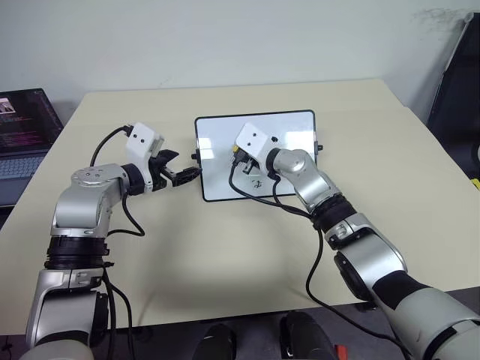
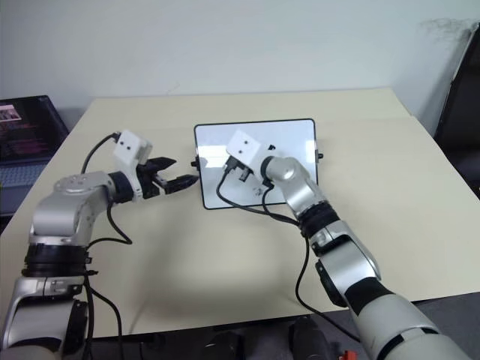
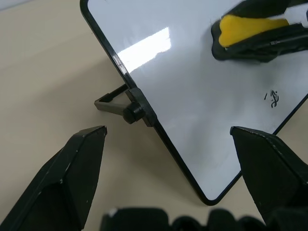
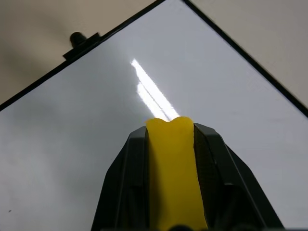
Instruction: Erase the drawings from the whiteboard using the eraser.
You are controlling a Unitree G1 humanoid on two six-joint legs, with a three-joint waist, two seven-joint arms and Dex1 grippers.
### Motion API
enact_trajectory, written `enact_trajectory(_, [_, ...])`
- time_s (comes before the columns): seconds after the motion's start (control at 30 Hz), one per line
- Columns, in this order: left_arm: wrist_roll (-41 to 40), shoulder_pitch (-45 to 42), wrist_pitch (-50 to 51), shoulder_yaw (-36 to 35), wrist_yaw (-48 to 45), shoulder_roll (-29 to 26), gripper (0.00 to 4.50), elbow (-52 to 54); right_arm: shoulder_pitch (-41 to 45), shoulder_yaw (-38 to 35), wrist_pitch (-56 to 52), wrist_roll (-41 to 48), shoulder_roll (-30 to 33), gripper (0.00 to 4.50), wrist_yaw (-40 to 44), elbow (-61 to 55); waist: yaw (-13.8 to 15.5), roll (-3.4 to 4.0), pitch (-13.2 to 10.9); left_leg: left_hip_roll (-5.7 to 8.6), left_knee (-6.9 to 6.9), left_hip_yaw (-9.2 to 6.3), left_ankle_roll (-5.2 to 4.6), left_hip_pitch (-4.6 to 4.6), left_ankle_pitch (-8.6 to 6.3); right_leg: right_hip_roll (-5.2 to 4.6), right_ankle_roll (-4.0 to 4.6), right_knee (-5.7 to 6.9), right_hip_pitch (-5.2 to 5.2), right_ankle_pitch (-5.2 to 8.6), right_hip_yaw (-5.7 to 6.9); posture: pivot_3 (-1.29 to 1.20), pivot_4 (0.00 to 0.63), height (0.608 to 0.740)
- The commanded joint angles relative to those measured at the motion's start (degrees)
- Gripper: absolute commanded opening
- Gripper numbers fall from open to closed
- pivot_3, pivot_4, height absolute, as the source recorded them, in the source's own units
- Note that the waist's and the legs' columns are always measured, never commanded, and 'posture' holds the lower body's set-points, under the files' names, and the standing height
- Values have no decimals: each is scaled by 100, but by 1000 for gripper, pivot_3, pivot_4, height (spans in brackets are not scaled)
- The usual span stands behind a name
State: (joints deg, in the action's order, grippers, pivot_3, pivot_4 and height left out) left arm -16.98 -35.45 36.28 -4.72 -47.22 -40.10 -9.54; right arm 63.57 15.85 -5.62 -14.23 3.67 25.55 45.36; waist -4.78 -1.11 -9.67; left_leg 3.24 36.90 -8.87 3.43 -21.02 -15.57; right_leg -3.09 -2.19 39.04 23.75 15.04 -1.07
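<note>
A: Right gripper (image 4: 169, 144)?
B: Clamped on the eraser (image 4: 172, 173), yellow block pinched between both black fingers, tip poking out past them. Held over the whiteboard (image 1: 289, 131), around its middle; contact with the surface not discernible.

A: Left gripper (image 1: 182, 173)?
B: Spread wide, nothing between the fingers (image 3: 72, 168). Parked just off the board's left short edge, pointing at the black knob (image 3: 132, 111) there, not touching.

A: Board itself?
B: Propped up on a stand on the beige table (image 1: 360, 112), roughly centre, black frame, glare streak across the white.

A: Drawings?
B: Small black scribble (image 3: 274, 98) visible near the board's near edge, apart from the eraser. Another small dark mark (image 1: 274, 139) just beside the right wrist. Anything under the arm hidden.

A: Surroundings?
B: Laptop (image 1: 22, 135) at the far left, off the table edge, screen lit.
</note>
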Motion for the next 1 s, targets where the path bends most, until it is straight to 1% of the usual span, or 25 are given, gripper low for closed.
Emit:
enact_trajectory(0.03, [-94, -17, 8, -86, -44, -66, 4500, 269, 321, -257, 167, 71, 105, 965, -325, 77, 1, 0, 0, 0, 0, 0, 0, 0, 0, 0, 0, -2, 0, 0, -1, 0, 150, 740])
enact_trajectory(0.13, [-94, -8, 24, -81, -47, -62, 4500, 298, 345, -271, 235, 52, 114, 965, -401, 190, -6, 0, 0, 0, -2, 3, 1, 0, 0, -1, 0, -6, 0, 0, -2, 0, 150, 740])
enact_trajectory(0.47, [-82, 11, 12, -66, -84, -48, 4500, 308, -117, 61, -49, -48, 153, 965, 338, -18, -13, 0, 0, 0, -2, 8, -3, 8, -2, 0, 0, -4, -6, 1, -5, 0, 150, 740])
enact_trajectory(0.57, [-80, 1, 14, -52, -84, -29, 4500, 312, -122, 42, -74, -61, 141, 965, 291, -60, -12, 0, 0, 0, -1, 5, -3, 13, -2, 1, 0, -1, -11, 0, -2, 0, 150, 740])
enact_trajectory(0.73, [-85, 10, 11, -49, -99, -28, 4500, 323, 69, -156, 13, -46, 278, 965, -46, 88, -2, 0, 0, 0, 0, 1, -3, 14, -1, 1, 0, 0, -14, 0, 0, 0, 150, 740])
enact_trajectory(1.0, [-81, 40, -18, -53, -79, -1, 4500, 329, 21, -365, -139, 255, 260, 965, 61, -92, 6, 0, 0, 0, 1, -3, -3, 13, -1, 1, 0, -1, -18, 0, 4, 0, 150, 740])
